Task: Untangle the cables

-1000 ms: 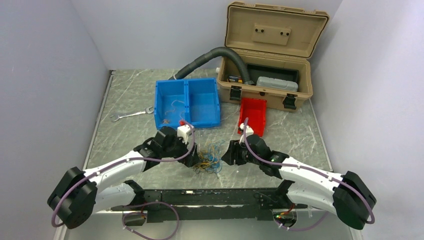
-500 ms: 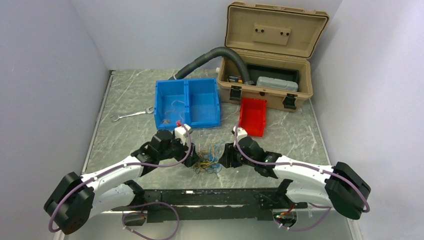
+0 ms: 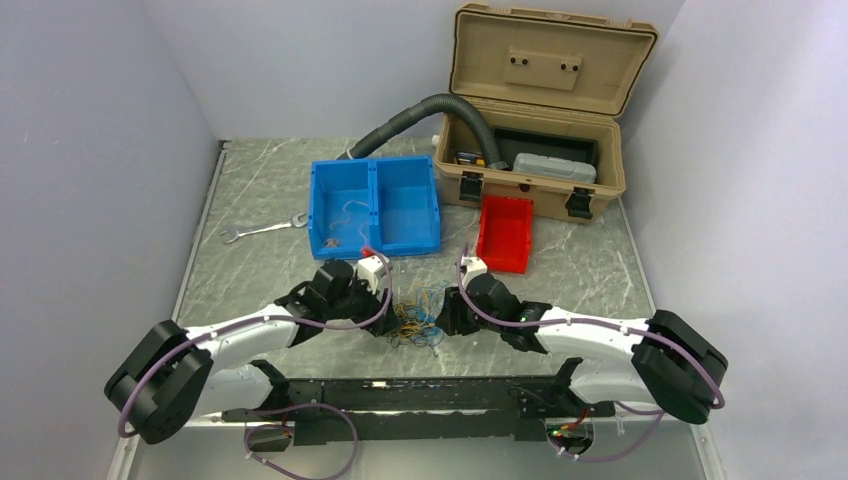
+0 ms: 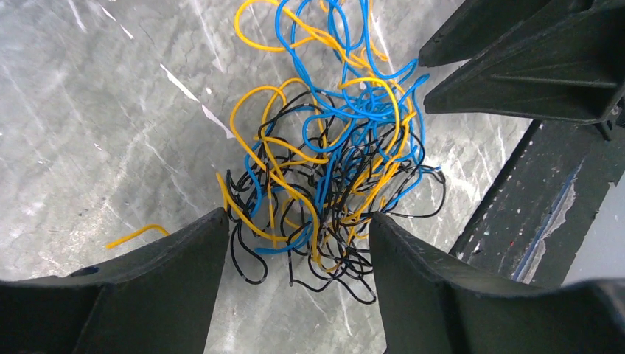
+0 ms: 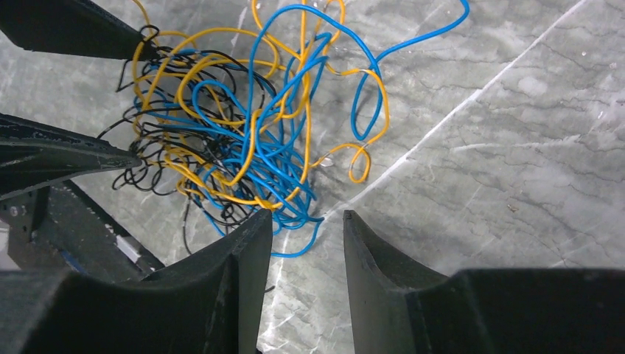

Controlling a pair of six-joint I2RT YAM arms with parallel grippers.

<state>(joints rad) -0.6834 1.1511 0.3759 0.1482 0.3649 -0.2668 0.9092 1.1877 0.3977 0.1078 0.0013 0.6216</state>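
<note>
The cables (image 3: 417,322) lie as one tangle of thin yellow, blue and black wires on the marble table, between the two arms. My left gripper (image 3: 386,324) is at the tangle's left side. In the left wrist view it (image 4: 298,217) is open, its fingertips straddling the black and yellow loops (image 4: 332,169) at the tangle's near edge. My right gripper (image 3: 446,318) is at the tangle's right side. In the right wrist view it (image 5: 306,214) is open with a narrower gap, and a blue loop of the cables (image 5: 243,147) lies just ahead of its tips.
A blue two-compartment bin (image 3: 376,205) and a red bin (image 3: 505,232) stand behind the tangle. Farther back is an open tan toolbox (image 3: 535,130) with a grey corrugated hose (image 3: 420,112). A wrench (image 3: 262,229) lies at the left. A black rail (image 3: 420,395) runs along the near edge.
The right gripper has drawn in on the tangle, moving left. The tangle itself has stayed in place.
</note>
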